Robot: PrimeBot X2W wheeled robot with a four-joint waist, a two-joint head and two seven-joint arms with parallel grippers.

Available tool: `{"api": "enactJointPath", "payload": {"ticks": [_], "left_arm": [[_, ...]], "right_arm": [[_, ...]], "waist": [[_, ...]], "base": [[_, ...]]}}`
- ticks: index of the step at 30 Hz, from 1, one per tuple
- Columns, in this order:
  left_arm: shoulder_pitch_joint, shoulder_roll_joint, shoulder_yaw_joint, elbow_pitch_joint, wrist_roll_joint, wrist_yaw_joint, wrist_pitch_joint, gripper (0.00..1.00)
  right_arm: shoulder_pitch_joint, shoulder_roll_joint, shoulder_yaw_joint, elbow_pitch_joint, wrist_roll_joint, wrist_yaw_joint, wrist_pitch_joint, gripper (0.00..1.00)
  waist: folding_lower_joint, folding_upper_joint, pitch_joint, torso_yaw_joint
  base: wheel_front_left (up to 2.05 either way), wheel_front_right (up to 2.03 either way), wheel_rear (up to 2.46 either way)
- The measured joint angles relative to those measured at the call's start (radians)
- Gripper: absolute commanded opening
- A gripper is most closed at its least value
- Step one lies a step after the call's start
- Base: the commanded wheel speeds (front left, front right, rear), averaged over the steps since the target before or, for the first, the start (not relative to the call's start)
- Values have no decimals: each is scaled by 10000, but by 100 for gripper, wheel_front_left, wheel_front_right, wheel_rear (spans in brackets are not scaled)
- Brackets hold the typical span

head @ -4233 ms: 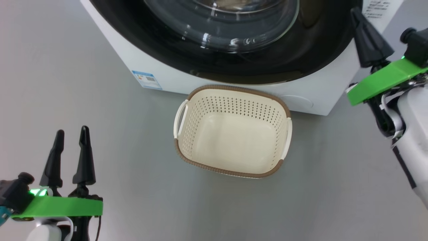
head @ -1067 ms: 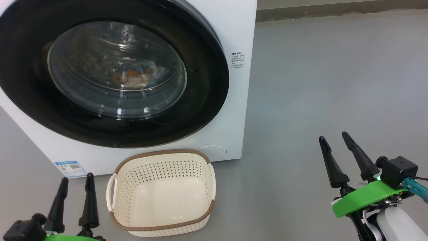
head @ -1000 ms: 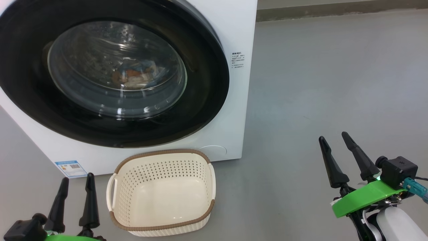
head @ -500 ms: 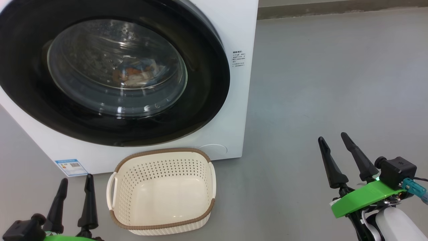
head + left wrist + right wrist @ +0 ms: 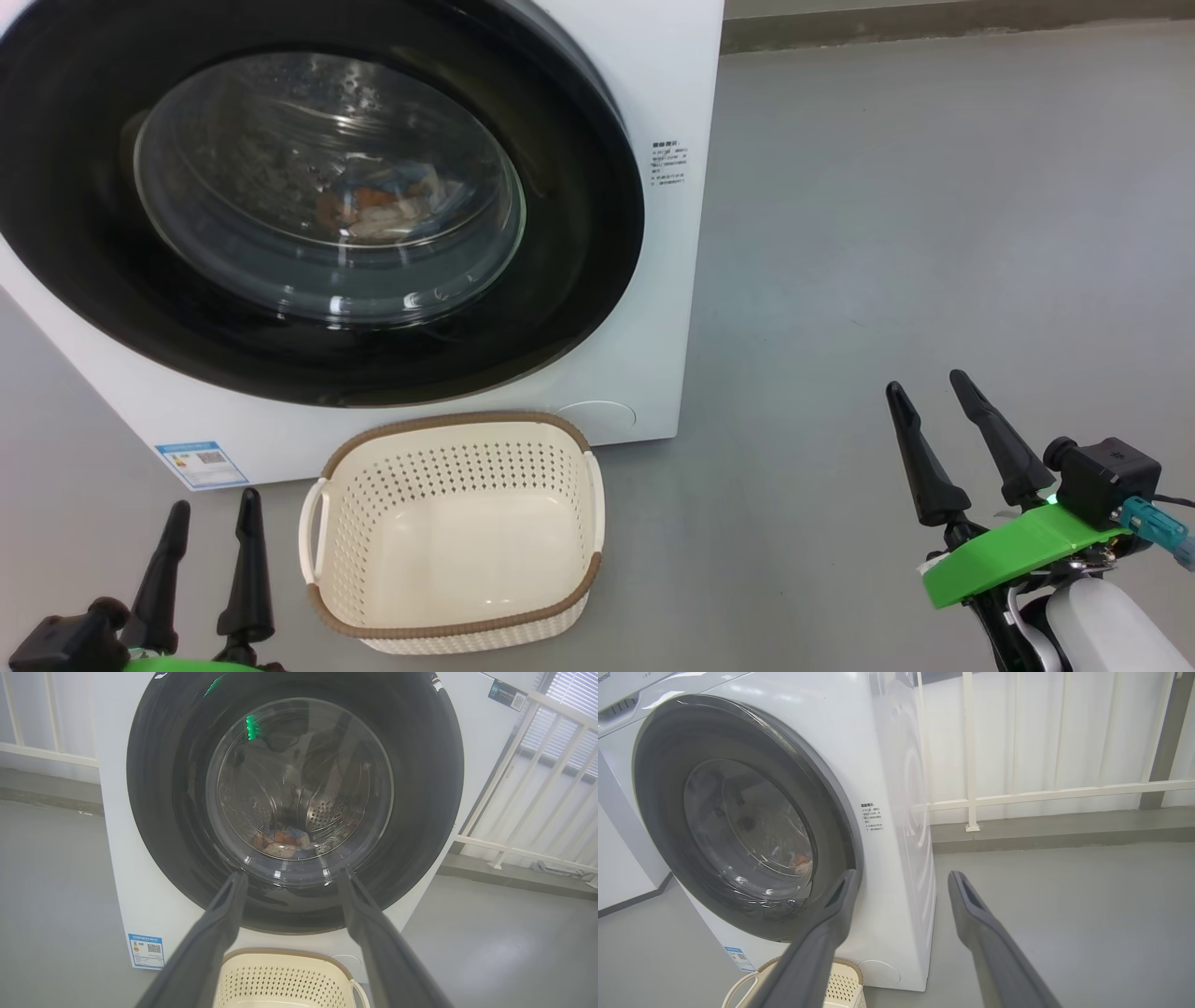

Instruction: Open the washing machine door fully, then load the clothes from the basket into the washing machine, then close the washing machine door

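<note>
Black-rimmed door (image 5: 579,233) shut, clothes (image 5: 378,201) behind its glass, cream basket (image 5: 448,422) before white washing machine (image 5: 674,75)

The grey floor (image 5: 887,233) carries the washing machine (image 5: 672,75) with the basket (image 5: 455,532) just before it.

Grey floor (image 5: 934,233); white railing (image 5: 969,742); possibly blinds (image 5: 573,686).

White washing machine (image 5: 674,84); washing machine door (image 5: 308,359) glossy black rim, clear glass. Clothes (image 5: 378,201) behind the glass: blue, orange-brown, cream. Basket (image 5: 448,422) at 6 o'clock: cream, dotted perforations, brown woven rim. Blue label sticker (image 5: 201,464) at 8 o'clock. Grey floor (image 5: 934,233).
</note>
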Motion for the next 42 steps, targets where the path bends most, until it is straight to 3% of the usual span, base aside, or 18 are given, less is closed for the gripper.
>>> {"api": "enactJointPath", "payload": {"ticks": [13, 14, 21, 25, 42], "left_arm": [[-1, 23, -31, 67, -90, 0, 0, 100], [1, 4, -36, 127, -90, 0, 2, 0], [334, -449, -128, 686, -199, 0, 96, 0], [336, -483, -107, 686, -587, 0, 196, 0], [326, -587, 61, 677, -2098, 0, 719, 0]], "right_arm": [[0, 23, 12, 13, 0, 0, 0, 100], [3, 50, 23, 71, 12, 2, 0, 0], [617, 458, 102, 685, 182, 4, 92, 0], [608, 462, 38, 658, 433, 4, 180, 0], [609, 640, -393, 573, 2140, 4, 681, 0]], "waist": [[0, 0, 44, 36], [-1, 0, 45, 37], [0, 0, 41, 39], [13, 0, 14, 41], [2, 0, 6, 47]], "base": [[0, 0, 0], [0, 0, 0], [0, 0, 0], [0, 0, 0], [0, 0, 0]]}}
